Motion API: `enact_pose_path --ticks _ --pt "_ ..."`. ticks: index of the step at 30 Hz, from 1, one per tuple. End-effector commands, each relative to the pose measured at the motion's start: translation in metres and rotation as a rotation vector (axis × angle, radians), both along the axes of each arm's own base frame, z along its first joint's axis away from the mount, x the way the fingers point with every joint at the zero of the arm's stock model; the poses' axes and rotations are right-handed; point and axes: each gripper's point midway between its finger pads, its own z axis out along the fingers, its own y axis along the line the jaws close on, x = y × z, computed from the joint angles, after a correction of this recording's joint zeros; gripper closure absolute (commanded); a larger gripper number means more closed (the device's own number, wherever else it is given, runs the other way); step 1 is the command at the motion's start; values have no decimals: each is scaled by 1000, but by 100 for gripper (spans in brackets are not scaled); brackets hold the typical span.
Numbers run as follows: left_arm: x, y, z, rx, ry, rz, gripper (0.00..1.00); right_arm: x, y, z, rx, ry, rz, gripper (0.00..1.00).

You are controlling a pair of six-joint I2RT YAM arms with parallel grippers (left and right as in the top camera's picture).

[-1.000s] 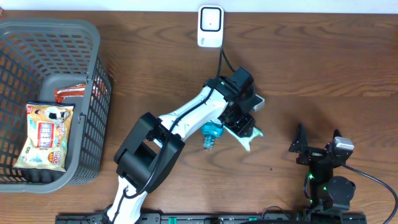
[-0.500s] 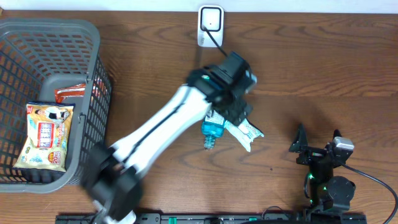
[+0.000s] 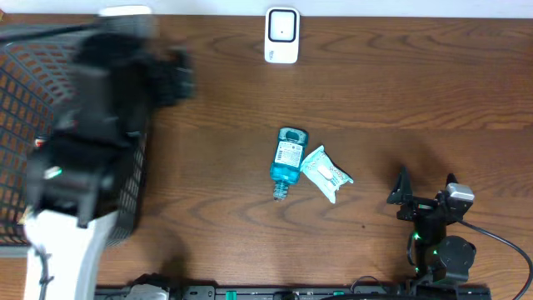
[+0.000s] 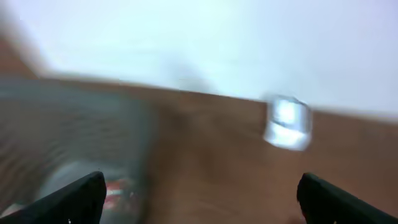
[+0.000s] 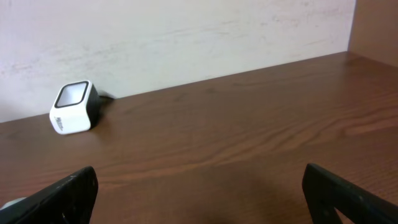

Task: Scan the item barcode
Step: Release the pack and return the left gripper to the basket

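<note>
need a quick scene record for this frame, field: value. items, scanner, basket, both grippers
scanner: white, far edge of the table, nothing held up to it
bottle: blue, lying mid-table, label up
packet: white, flat, beside the bottle on its right
basket: grey, left side, contents blurred
left gripper: open, empty, over the basket, motion-blurred
right gripper: open, empty, at the near right, facing the far edge

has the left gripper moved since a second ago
Yes. The left gripper swung left, away from the bottle below the scanner, toward the basket.
</note>
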Motion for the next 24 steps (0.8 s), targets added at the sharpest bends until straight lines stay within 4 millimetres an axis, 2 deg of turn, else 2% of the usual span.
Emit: enact_pose_path --ticks 1,3,5,8,9,13,21,24 --pt "-22 91 -3 -186 -27 448 2 0 -3 -1 -12 2 -12 1" --pt "-42 130 -22 -302 2 677 2 0 -3 -1 -12 2 -12 1" --pt "-61 160 -46 -429 29 894 2 0 -3 -1 -12 2 -12 1" --pt "-85 190 -76 -505 90 1110 2 0 -3 -1 -12 2 -12 1" --pt "-96 205 -95 -520 145 1213 2 0 -3 -1 -12 2 -12 1" --pt "-106 225 -128 -500 280 1321 2 0 -3 -1 -12 2 -12 1" --pt "-82 241 -195 -471 509 1382 2 0 -3 -1 -12 2 -12 1" --pt "-79 240 -224 -530 557 1489 2 0 -3 -1 -12 2 -12 1"
